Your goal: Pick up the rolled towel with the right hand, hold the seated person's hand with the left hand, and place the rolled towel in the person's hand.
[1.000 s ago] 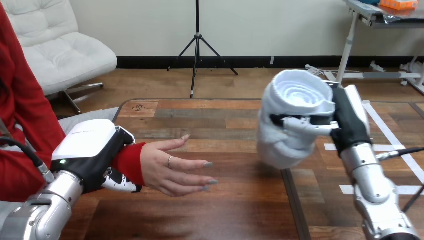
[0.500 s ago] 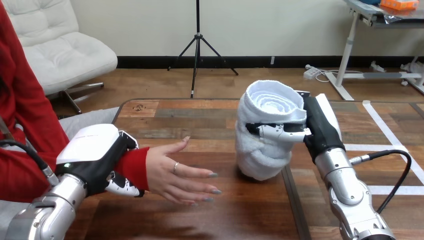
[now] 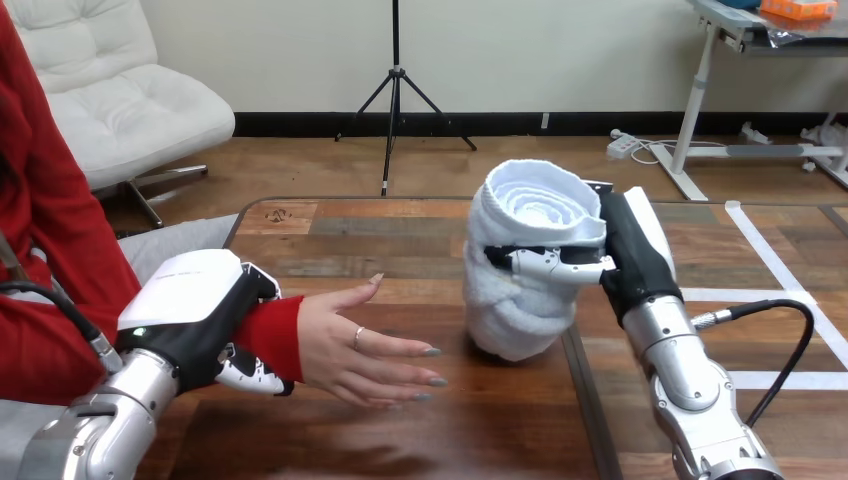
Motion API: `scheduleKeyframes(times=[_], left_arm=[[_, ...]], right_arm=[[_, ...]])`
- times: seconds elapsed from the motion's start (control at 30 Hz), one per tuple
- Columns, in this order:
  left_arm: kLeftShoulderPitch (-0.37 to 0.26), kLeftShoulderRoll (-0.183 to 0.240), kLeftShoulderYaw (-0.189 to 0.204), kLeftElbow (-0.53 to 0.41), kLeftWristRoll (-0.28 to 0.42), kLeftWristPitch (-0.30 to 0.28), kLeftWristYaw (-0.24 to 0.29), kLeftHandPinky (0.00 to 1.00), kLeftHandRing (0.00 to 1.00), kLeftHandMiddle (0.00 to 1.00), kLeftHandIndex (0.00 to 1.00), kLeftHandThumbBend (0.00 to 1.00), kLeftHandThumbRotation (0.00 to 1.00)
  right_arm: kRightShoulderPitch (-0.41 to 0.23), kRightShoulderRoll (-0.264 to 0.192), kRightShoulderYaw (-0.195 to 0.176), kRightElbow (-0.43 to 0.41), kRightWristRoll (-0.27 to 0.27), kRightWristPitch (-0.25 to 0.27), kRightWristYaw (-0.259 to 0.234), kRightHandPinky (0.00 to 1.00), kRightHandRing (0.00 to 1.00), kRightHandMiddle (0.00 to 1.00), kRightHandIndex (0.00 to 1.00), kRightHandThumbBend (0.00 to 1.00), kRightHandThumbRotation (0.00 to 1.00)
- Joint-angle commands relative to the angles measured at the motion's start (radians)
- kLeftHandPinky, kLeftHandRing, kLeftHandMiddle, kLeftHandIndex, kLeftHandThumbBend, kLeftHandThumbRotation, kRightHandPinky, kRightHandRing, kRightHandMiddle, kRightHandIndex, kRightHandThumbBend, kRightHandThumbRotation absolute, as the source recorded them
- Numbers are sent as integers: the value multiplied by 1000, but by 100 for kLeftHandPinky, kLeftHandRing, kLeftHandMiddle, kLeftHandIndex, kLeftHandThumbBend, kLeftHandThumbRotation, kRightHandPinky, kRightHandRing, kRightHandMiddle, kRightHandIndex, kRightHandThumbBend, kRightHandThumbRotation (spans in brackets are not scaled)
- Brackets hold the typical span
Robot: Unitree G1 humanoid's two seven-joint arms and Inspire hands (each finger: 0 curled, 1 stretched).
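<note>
Item 1: my left hand (image 3: 195, 318). It is at the view's lower left, over the near part of the table (image 3: 400, 222), white shell upward. My fingers (image 3: 250, 374) are curled in under the person's wrist (image 3: 272, 335), which is covered by a red sleeve, and my palm lies over the top of it, so the wrist is clasped between them.

Item 2: the person's hand (image 3: 362, 345). It reaches out from my left hand toward the middle of the table, palm turned away from me, fingers straight and close together, thumb raised. It holds nothing.

Item 3: my right hand (image 3: 628, 250). It is right of centre, palm facing left against the towel. My fingers (image 3: 548, 263) are wrapped across its front in a closed grasp, pressing into the cloth.

Item 4: the rolled towel (image 3: 520, 300). It is white and stands roughly upright in my right hand, with its spiral end on top. It is just right of the person's fingertips and not touching them. Its lower end is close above the table. I cannot tell whether it rests on the wood.
</note>
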Motion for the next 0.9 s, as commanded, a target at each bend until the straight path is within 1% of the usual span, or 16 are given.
scheduleKeyframes(times=[0.0,0.3,0.4,0.6,0.87], left_arm=[[-216,-32,20,-75,-29,-20,37,26,31,36,36,76,0],[-238,-52,14,-72,-27,-16,37,26,31,36,36,75,0],[-245,-57,11,-74,-24,-9,31,26,31,36,36,75,0],[-257,-70,6,-68,-25,-14,38,26,31,36,36,75,0],[-277,-88,0,-56,-23,-10,38,26,30,36,36,76,0]], right_arm=[[-148,49,26,-119,8,-30,7,30,35,40,42,78,0],[-142,81,33,-145,30,-40,30,29,34,39,41,78,0],[-138,88,38,-158,26,-42,32,29,34,39,41,78,0],[-134,101,48,-181,23,-44,38,30,35,40,41,78,0],[-125,113,58,-223,12,-33,45,30,35,40,41,78,0]])
